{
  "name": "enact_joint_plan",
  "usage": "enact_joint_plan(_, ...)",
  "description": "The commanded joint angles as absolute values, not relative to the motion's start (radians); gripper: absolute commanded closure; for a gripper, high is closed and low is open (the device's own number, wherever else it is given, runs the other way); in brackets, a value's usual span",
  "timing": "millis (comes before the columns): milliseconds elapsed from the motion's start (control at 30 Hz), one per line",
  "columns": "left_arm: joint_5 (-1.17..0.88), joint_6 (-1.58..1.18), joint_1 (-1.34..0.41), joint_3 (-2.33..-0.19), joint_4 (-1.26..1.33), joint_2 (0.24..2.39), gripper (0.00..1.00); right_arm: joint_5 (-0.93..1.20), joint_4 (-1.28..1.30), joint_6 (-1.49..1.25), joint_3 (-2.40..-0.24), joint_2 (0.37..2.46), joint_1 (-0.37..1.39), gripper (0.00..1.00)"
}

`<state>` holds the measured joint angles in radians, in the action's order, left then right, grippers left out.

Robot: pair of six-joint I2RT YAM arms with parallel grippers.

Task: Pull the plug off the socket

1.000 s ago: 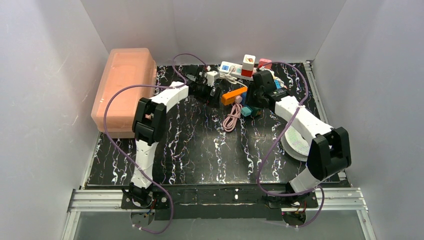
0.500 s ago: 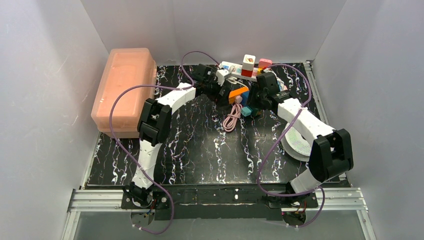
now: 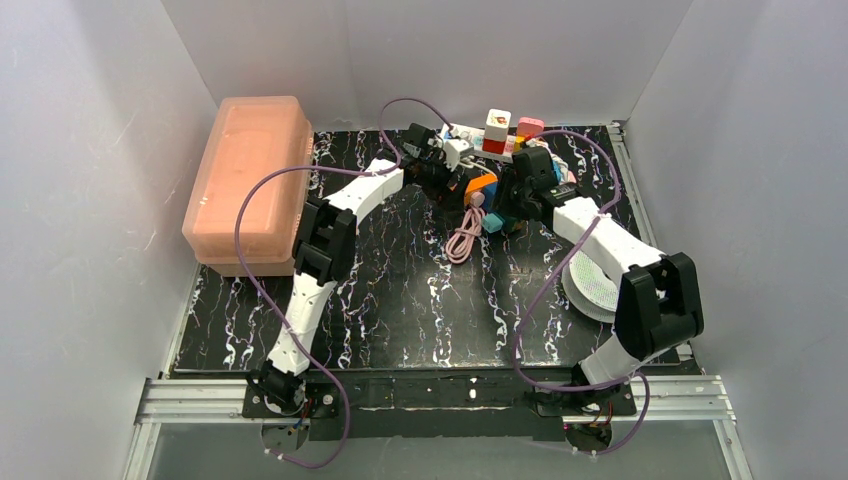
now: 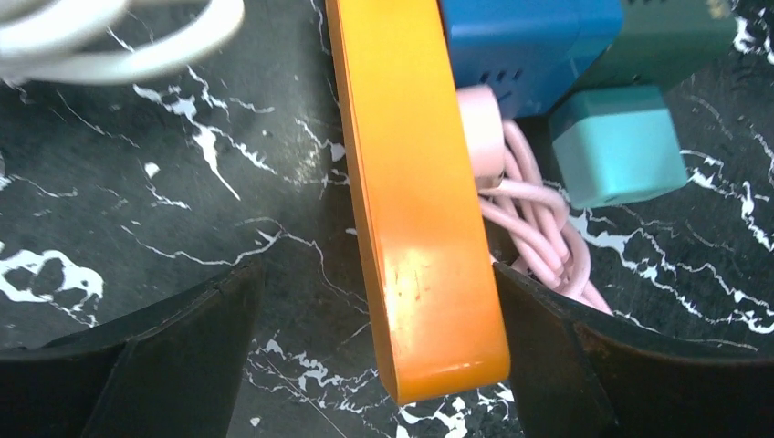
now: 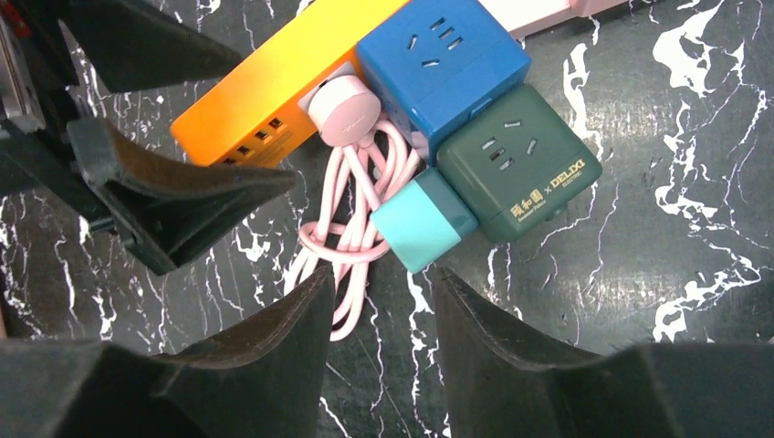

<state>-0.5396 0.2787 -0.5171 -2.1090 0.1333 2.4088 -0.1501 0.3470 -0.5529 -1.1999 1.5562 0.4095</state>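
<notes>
So the glossy orange socket (image 4: 415, 210), a long narrow bar with squared corners, lies at the far middle of the black marbled desk (image 3: 400, 300). The left fingers (image 4: 183, 356) are spread wide, 1 on each side of its end, not clamped. A round matte pink plug (image 5: 343, 109) sits in its face, with a looped pink cable (image 5: 351, 237) trailing down. 3 boxy cubes crowd beside it: blue (image 5: 443, 59), dark green (image 5: 520, 164) and teal (image 5: 423, 222). The right fingers (image 5: 265, 347) hang over the cable, half parted, holding nothing.

White walls (image 3: 450, 50), black marbled tabletop (image 3: 400, 300)
</notes>
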Motion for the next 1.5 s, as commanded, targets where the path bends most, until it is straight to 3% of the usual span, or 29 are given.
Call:
enact_joint_plan(0,-0.588,0.322,-0.515,-2.11,0.015,2.386,0.09,-0.141,0.296,-0.54,-1.254,1.606,0.396,0.48)
enact_joint_plan(333,-0.581,0.237,-0.514,-2.256,0.006,2.468,0.41,-0.157,0.269,-0.522,-1.28,1.653,0.397,0.47)
enact_joint_plan(567,-0.588,0.15,-0.512,-2.2,-0.046,2.431,0.76,-0.191,0.189,-0.486,-1.192,1.635,0.41,0.47)
enact_joint_plan(767,-0.592,0.028,-0.512,-1.991,0.017,2.313,0.82,-0.266,0.154,-0.441,-1.156,1.589,0.466,0.47)
enact_joint_plan(1033,-0.566,-0.195,-0.512,-1.935,0.011,2.247,0.98,-0.448,0.099,-0.412,-0.972,1.378,0.617,0.47)
enact_joint_plan(1167,-0.565,-0.281,-0.514,-1.918,0.006,2.216,1.0,-0.434,0.062,-0.404,-0.886,1.267,0.627,0.47)
enact_joint_plan(1467,-0.531,-0.36,-0.522,-1.742,0.006,2.079,1.0,-0.462,0.039,-0.4,-0.918,1.386,0.736,0.47)
